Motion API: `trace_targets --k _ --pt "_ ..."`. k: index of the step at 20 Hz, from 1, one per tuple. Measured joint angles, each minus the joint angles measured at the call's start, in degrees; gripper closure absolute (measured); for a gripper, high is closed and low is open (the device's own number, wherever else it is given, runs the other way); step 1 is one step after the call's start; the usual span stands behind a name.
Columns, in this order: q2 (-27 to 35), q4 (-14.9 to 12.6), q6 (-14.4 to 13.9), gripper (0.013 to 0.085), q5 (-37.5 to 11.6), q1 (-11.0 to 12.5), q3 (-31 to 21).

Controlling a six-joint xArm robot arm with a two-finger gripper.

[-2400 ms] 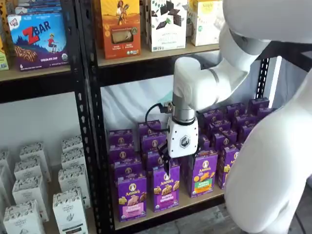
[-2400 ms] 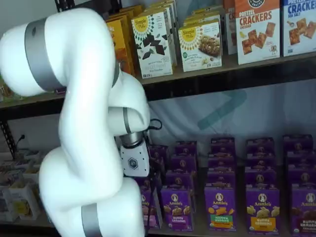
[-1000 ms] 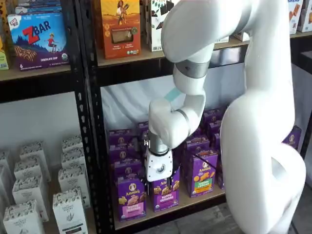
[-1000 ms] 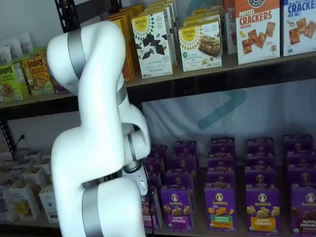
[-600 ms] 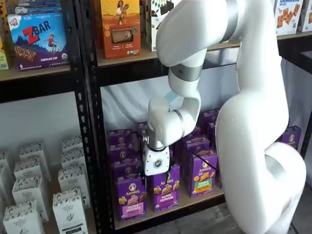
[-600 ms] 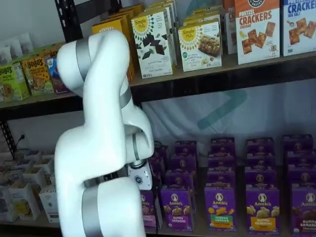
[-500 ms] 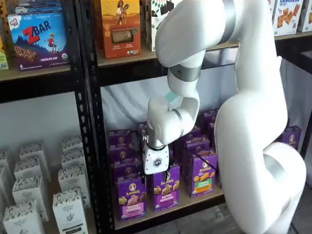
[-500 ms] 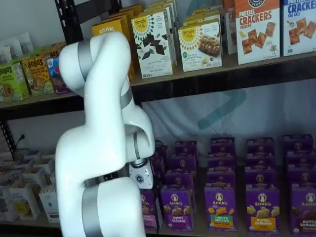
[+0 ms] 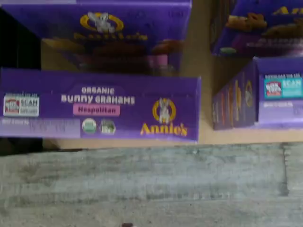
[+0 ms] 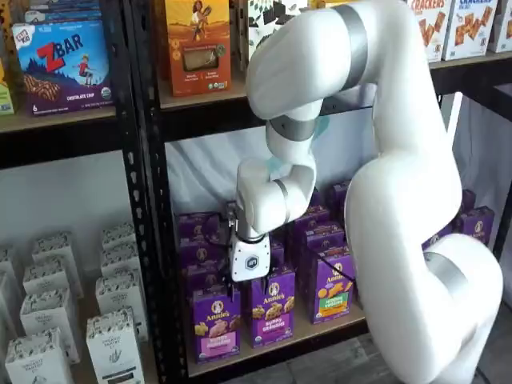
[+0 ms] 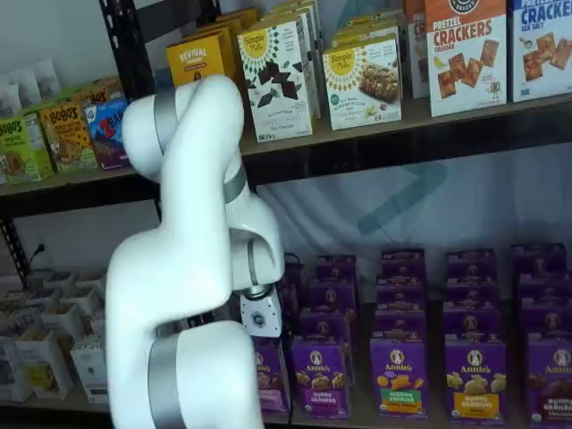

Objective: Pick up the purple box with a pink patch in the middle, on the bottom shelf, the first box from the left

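Note:
The purple box (image 10: 216, 323) with the pink panel stands upright at the front left of the bottom shelf (image 10: 320, 329). In a shelf view it is partly hidden behind the arm (image 11: 271, 376). The wrist view looks down on its top face (image 9: 99, 105), which bears a pink "Neapolitan" label, and on the tan board (image 9: 203, 138). My gripper (image 10: 250, 282) hangs just above and slightly right of this box; it also shows in a shelf view (image 11: 264, 338). Its white body shows, but the fingers are not plain enough to judge a gap.
A purple carton with a purple panel (image 10: 272, 314) and one with a green-orange panel (image 10: 334, 293) stand right of the target. More purple cartons fill the rows behind. A black upright (image 10: 152, 240) is close on the left. White cartons (image 10: 112, 344) fill the neighbouring bay.
The gripper has shifted left and down, from over the purple-panel carton toward the pink-panel box. The arm's upper links have moved.

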State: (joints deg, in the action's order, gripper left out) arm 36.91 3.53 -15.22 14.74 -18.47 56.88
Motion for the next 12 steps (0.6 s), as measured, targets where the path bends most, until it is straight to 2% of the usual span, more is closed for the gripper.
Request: trace_targets --k 6,8,12 --pt "4.2 2.1 2.3 0.0130 1.5 0.3 5.7" --pt "5.2 3.7 3.8 0.0130 2.2 0.4 7.2" --pt "7.7 2.7 3.1 0.0130 3.6 0.7 11.0"
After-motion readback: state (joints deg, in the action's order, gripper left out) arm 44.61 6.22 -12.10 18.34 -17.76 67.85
